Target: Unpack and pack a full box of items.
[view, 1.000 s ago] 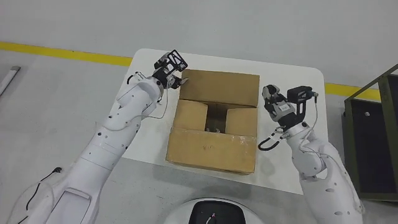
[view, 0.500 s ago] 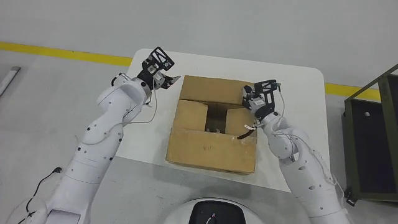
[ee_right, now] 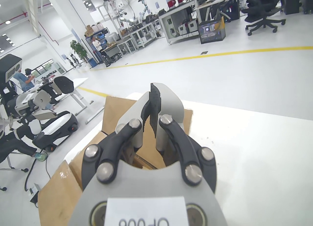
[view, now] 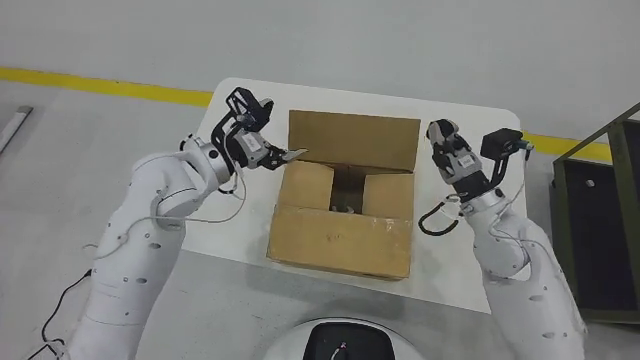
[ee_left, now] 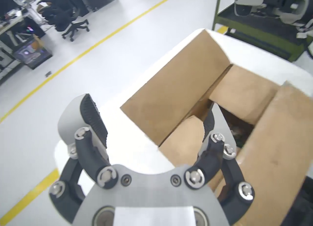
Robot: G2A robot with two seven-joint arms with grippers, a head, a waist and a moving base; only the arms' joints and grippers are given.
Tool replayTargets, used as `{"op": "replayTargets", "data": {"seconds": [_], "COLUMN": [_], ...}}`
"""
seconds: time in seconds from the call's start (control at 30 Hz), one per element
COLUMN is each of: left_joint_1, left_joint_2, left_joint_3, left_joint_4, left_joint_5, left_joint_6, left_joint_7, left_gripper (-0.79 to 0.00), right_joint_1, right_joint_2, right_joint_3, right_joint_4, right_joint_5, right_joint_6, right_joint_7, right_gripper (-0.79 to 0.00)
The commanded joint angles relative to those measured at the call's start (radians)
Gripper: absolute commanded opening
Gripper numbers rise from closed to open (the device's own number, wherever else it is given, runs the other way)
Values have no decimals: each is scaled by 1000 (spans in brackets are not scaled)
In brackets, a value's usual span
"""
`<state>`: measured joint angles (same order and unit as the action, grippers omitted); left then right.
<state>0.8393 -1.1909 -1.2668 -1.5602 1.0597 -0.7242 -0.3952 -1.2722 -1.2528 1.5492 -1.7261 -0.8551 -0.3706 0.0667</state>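
A brown cardboard box (view: 343, 222) stands in the middle of the white table (view: 470, 120). Its far flap (view: 352, 138) stands up, and the two side flaps lean inward over a dark gap (view: 346, 196) whose contents I cannot make out. My left gripper (view: 278, 145) hovers open at the box's far left corner. In the left wrist view the left gripper (ee_left: 151, 117) has nothing between its fingers, with the box (ee_left: 244, 95) just beyond. My right gripper (view: 444, 135) is shut and empty, just off the box's right side. The right wrist view shows the right gripper (ee_right: 152, 106) beside the box (ee_right: 111, 112).
A green-framed cart (view: 600, 210) stands close to the table's right edge; in the left wrist view my right gripper shows in front of the cart (ee_left: 256, 16). Bare table strips run along both sides of the box. A yellow floor line (view: 100, 85) passes behind the table.
The left gripper has drawn back and up along the box's left corner. The right gripper swung in over the right flap, then back out to the right. The box has stayed put.
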Motion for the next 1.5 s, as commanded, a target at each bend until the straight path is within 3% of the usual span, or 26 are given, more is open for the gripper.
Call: {"op": "replayTargets", "data": {"seconds": [0.0,0.27,0.5,0.77,0.87,1.1,1.47], "left_joint_1": [1,1,1,9,7,-61,-174], "left_joint_2": [3,24,24,24,21,23,37], "left_joint_3": [1,56,56,61,107,209,369], "left_joint_4": [0,29,29,30,52,141,233], "left_joint_5": [-140,-424,-424,-432,-491,-587,-663], "left_joint_6": [-67,-161,-161,-151,-126,-102,-60], "left_joint_7": [-56,-383,-383,-373,-399,-599,-641], "left_gripper": [0,0,0,0,0,0,0], "right_joint_1": [-57,-208,-281,-307,-307,-323,-355], "right_joint_2": [9,24,26,22,22,25,28], "right_joint_3": [61,175,184,144,137,143,149], "right_joint_4": [-38,-118,-124,-96,-93,-95,-100], "right_joint_5": [-19,-37,-105,-184,-193,-196,-198], "right_joint_6": [-40,-139,-164,-66,-63,-77,-76], "right_joint_7": [-2,-70,-133,-160,-164,-168,-178], "right_gripper": [-785,-785,-785,-785,-785,-785,-785]}}
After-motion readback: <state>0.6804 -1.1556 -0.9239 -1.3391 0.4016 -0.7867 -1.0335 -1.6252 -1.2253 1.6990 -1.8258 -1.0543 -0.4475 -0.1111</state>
